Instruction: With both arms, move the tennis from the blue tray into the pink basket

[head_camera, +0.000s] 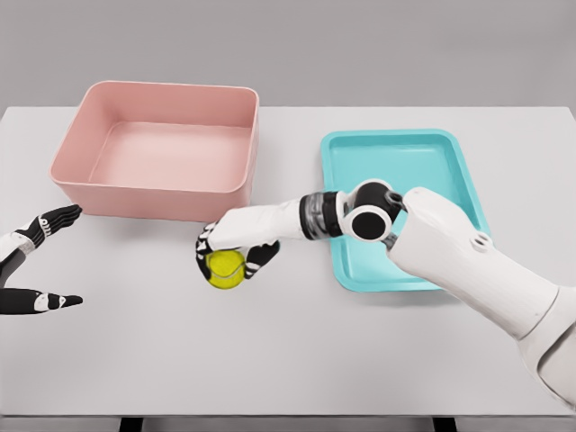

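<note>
Reaching in from the lower right, the right arm (468, 261) crosses over the tray (468, 193) and stretches leftward, its hand (232, 252) curled down around the ball (226, 268), black fingers wrapped on both sides of it. That ball is out of the tray now: it sits low over the bare worktop (297, 351), in front of the basket's near wall and between basket (153, 193) and tray; whether it touches the worktop or hangs just above cannot be told. The grip from above seems chosen so the ball can be carried sideways and offered without rolling away. At the far left edge the left hand (36, 265) waits with fingers straight and spread, upper and lower sets parted like a mouth facing the ball, holding nothing. That pose looks like readiness to receive, since the task calls for both arms and the basket lies on the left side, closer to this arm. The two hands are well apart, so the handover is not yet made. Both basket and tray show nothing inside.
</note>
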Available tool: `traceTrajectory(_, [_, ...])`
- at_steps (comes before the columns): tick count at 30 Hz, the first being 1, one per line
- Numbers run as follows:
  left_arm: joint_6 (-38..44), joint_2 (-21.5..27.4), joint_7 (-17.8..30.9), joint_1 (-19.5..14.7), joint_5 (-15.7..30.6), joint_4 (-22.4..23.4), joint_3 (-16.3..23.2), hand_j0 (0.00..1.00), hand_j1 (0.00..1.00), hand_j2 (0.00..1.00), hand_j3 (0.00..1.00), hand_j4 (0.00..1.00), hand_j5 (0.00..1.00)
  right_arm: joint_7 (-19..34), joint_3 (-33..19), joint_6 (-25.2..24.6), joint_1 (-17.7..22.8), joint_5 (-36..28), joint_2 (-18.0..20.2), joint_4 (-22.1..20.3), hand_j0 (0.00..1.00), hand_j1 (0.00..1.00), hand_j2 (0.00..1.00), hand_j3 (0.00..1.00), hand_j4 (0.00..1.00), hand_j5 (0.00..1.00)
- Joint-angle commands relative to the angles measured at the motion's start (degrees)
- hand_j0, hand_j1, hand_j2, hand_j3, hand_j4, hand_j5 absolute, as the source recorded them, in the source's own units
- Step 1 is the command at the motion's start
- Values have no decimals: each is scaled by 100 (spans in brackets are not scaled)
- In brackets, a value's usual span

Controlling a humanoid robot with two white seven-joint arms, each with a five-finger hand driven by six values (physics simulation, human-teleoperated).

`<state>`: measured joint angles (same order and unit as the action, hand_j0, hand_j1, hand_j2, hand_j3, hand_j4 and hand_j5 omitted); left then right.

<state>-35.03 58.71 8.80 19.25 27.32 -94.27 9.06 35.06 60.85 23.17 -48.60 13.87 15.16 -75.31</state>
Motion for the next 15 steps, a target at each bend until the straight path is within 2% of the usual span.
traceTrajectory(1, [3, 9, -1, 0, 28, -3, -1, 100, 100, 100, 100, 100, 100, -6, 14, -14, 0, 28, -136, 149, 43, 43, 43, 43, 43, 43])
traceTrajectory(4, [3, 0, -1, 0, 10, -12, -1, 100, 100, 100, 100, 100, 100, -6, 14, -14, 0, 28, -127, 140, 45, 45, 45, 45, 45, 45])
traceTrajectory(5, [3, 0, -1, 0, -7, -12, -1, 100, 100, 100, 100, 100, 100, -6, 14, -14, 0, 28, -127, 140, 50, 50, 50, 50, 50, 50])
traceTrajectory(6, [3, 0, -1, 0, -7, -12, -1, 100, 100, 100, 100, 100, 100, -6, 6, -32, 0, 28, -119, 140, 60, 60, 60, 60, 60, 60])
traceTrajectory(7, [3, 0, -1, 0, -7, -12, -1, 100, 100, 100, 100, 100, 100, -6, 6, -32, 0, 37, -110, 140, 63, 63, 63, 63, 63, 63])
traceTrajectory(8, [3, 0, -1, 0, -7, -12, -1, 100, 100, 100, 100, 100, 100, -6, 14, -32, 0, 37, -110, 140, 82, 82, 82, 82, 82, 82])
traceTrajectory(9, [3, 0, -1, 0, -7, -12, -1, 100, 100, 100, 100, 100, 100, -6, 14, -32, 0, 28, -101, 131, 90, 90, 90, 90, 90, 90])
traceTrajectory(12, [3, 0, -1, 0, -7, -21, -1, 100, 100, 100, 100, 100, 100, -6, 14, -14, 0, 37, -75, 96, 97, 97, 97, 97, 97, 97])
traceTrajectory(15, [3, 0, -1, 35, -7, -30, -1, 100, 100, 100, 100, 100, 100, -6, 6, 12, 9, 28, -31, -124, 98, 98, 98, 98, 98, 98])
